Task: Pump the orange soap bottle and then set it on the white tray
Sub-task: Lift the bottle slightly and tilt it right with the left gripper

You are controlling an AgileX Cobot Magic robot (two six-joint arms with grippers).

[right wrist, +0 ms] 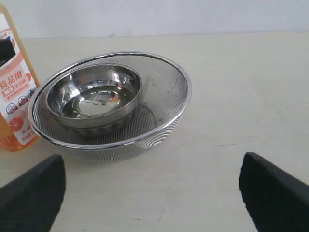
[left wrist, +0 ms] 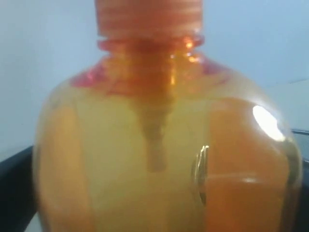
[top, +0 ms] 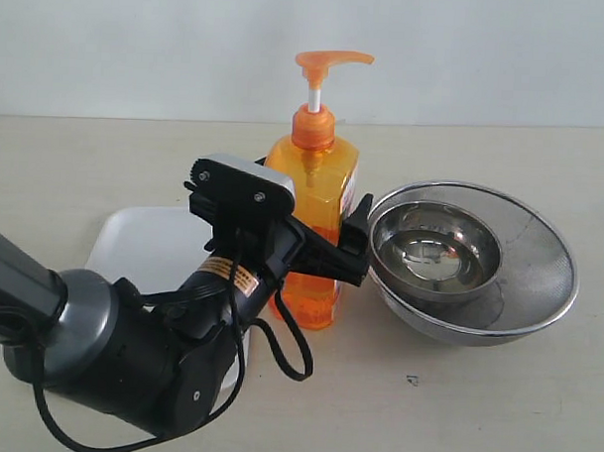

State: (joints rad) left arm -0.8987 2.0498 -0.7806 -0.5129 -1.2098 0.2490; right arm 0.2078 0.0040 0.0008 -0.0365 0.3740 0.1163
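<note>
The orange soap bottle [top: 314, 177] stands upright on the table, its pump head [top: 333, 58] raised on the white stem. My left gripper [top: 321, 251] is open, with its black fingers on either side of the bottle's body; whether they touch it I cannot tell. In the left wrist view the bottle [left wrist: 145, 145] fills the picture between the jaws of the left gripper [left wrist: 159, 193]. The white tray [top: 143, 240] lies left of the bottle, partly hidden by my left arm. My right gripper [right wrist: 154, 203] is open over bare table, and the bottle's label [right wrist: 14, 96] shows at that view's edge.
A small steel bowl [top: 435, 246] sits inside a larger mesh steel bowl [top: 568, 275], close to the bottle's right. In the right wrist view the bowls [right wrist: 96, 96] lie ahead of the right gripper. Bare tabletop [top: 454, 410] spreads at the front right.
</note>
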